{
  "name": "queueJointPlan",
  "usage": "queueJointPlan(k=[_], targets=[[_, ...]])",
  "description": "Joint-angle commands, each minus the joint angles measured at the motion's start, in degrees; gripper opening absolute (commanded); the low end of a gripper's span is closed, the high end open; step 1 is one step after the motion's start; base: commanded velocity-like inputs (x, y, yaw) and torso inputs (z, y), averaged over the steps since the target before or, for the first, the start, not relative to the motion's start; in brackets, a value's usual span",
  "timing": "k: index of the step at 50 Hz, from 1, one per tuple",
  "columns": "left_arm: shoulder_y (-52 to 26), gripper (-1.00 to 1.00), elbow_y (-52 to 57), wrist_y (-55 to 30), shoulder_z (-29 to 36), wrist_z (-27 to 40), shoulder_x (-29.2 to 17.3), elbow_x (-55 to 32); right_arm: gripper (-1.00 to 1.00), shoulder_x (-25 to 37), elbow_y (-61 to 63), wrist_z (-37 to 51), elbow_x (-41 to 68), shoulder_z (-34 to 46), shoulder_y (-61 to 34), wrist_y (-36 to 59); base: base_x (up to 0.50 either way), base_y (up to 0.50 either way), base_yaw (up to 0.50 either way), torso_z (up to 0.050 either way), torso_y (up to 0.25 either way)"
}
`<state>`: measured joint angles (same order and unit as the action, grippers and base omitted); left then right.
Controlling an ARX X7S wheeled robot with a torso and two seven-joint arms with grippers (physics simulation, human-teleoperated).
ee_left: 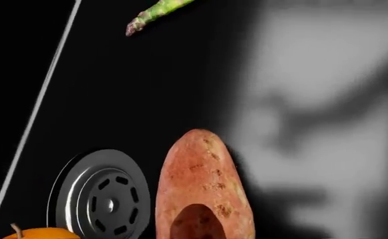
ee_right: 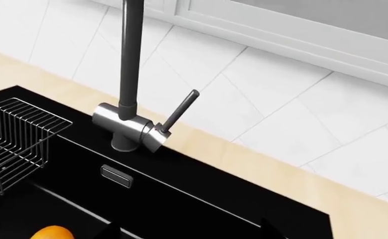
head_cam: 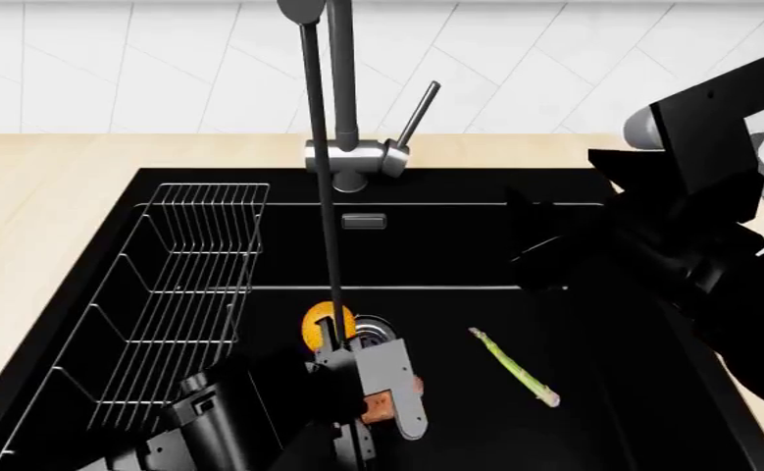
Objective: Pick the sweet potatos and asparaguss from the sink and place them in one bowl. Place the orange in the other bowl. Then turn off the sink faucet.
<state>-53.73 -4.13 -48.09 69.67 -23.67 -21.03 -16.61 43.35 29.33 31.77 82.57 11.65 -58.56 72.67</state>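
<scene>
A pinkish speckled sweet potato [ee_left: 203, 184] lies on the floor of the black sink [head_cam: 552, 196] beside the steel drain [ee_left: 104, 196]. My left gripper [head_cam: 388, 397] is down over it, its grey fingers [head_cam: 384, 371] not yet closed on the tuber [head_cam: 377, 408]. The orange [head_cam: 319, 324] sits by the drain and shows in the left wrist view [ee_left: 41, 233]. One green asparagus [head_cam: 513, 368] lies to the right of them [ee_left: 157, 15]. My right gripper [head_cam: 533, 235] hangs open and empty above the sink's right half [ee_right: 188, 231]. No bowl is plainly in view.
The dark gooseneck faucet [head_cam: 342, 88] stands at the back with its lever [ee_right: 178, 112] angled up; a thin stream [head_cam: 323, 196] falls to the drain. A wire rack [head_cam: 178, 294] fills the sink's left side. A wooden counter [head_cam: 41, 177] surrounds the basin.
</scene>
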Motion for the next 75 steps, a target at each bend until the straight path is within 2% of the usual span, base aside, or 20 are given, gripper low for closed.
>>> queueJointPlan(k=[1,7,10,19,20,22,25,32,57,75], targets=[[1.32,-1.0,5.89,5.59,-2.9,6.77,-3.8,3.32,1.0,0.18,0.16,0.38,0.46,-0.07,-0.25,-0.58,0.0,0.0,0.0,0.0,0.0],[1.09,-1.0,9.45,9.34,-3.51,9.14,-6.98,5.84,1.0,-0.04,0.15,0.98,1.13,0.18,-1.0,-0.47,0.0,0.0,0.0,0.0,0.0],[1.51,-1.0,13.78,8.63,-4.0,10.08,-8.69,5.85,1.0,-0.2,-0.04,0.79,0.43,0.68,-0.87,-0.57,0.0,0.0,0.0,0.0,0.0],[1.76,-1.0,23.46,6.83,-6.47,12.12,-12.68,5.14,1.0,-4.65,-5.76,2.24,-1.67,11.01,-7.81,7.87,0.0,0.0,0.0,0.0,0.0],[1.95,-1.0,24.57,6.7,-7.14,12.92,-12.95,5.08,1.0,-5.17,-6.07,1.83,-1.87,12.22,-8.64,8.73,0.0,0.0,0.0,0.0,0.0],[4.18,-1.0,30.16,9.87,-9.85,19.74,-14.61,7.94,1.0,-8.11,-10.03,2.93,0.0,14.09,-10.48,10.94,0.0,0.0,0.0,0.0,0.0],[5.32,-1.0,33.04,11.48,-11.98,23.27,-15.3,8.76,1.0,-9.9,-12.87,3.65,1.61,15.35,-11.65,12.18,0.0,0.0,0.0,0.0,0.0],[5.65,-1.0,33.22,14.67,-14.43,28.04,-15.35,11.27,1.0,-12.0,-17.01,5.04,4.34,17.81,-13.27,13.65,0.0,0.0,0.0,0.0,0.0],[6.36,-1.0,32.4,14.43,-17.47,30.55,-15.28,10.11,1.0,-12.16,-23.55,0.19,-1.52,26.27,-11.46,10.24,0.0,0.0,0.0,0.0,0.0],[6.8,-1.0,34.89,13.35,-19.77,31.4,-15.9,8.27,1.0,-13.42,-29.67,-6.85,-9.31,32.82,-11.01,5.73,0.0,0.0,0.0,0.0,0.0]])
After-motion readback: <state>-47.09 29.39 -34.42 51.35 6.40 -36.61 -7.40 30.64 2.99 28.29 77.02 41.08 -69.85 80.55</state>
